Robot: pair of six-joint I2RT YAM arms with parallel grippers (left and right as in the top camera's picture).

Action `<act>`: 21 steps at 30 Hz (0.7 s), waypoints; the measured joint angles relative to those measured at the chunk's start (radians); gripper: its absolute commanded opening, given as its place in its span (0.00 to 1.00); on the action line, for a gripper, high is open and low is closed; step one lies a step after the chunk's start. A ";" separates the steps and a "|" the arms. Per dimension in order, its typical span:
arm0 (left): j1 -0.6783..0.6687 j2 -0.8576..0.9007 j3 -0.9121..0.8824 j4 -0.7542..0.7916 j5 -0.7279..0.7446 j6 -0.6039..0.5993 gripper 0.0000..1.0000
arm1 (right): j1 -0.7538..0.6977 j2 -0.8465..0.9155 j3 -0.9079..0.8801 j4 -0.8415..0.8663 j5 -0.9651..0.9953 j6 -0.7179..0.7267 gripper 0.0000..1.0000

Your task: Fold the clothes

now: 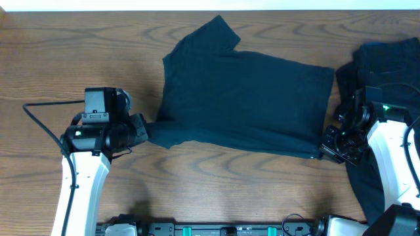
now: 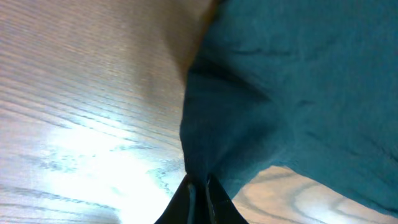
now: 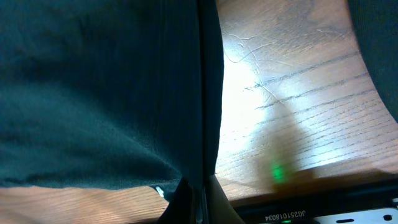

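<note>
Seen from overhead, a dark navy short-sleeved cloth T-shirt [image 1: 246, 98] was spread over the brown wood-grain worktop [image 1: 65, 52] with its near edge held up off it, with one sleeve pointing toward the far edge. The left hand [image 1: 143, 130] sat at the T-shirt's near left corner and the right hand [image 1: 326, 145] at its near right corner, but this view did not show how their fingers stood. A heap of dark cloth garments [image 1: 387, 59] lay just beyond the T-shirt's right edge and ran under the right arm.

Only the left wrist camera showed the left hand's fingers [image 2: 184, 205] pressed together on a gathered pinch of the T-shirt's corner, the cloth fanning away from them over the wood. Only the right wrist camera showed the right hand's fingers [image 3: 181, 208] closed on the T-shirt's hem, which ran straight away from them. It also showed a small green glow [image 3: 277, 172] on the wood just right of that hem.
</note>
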 measured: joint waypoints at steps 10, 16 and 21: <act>-0.003 -0.008 0.105 0.069 -0.037 0.002 0.06 | 0.000 0.000 0.000 0.003 0.000 0.000 0.01; -0.074 -0.029 0.120 0.050 -0.006 0.022 0.06 | 0.000 0.000 0.000 0.010 0.000 0.000 0.01; -0.192 0.007 0.024 0.021 0.002 0.023 0.06 | 0.000 0.000 0.001 0.014 0.000 0.000 0.01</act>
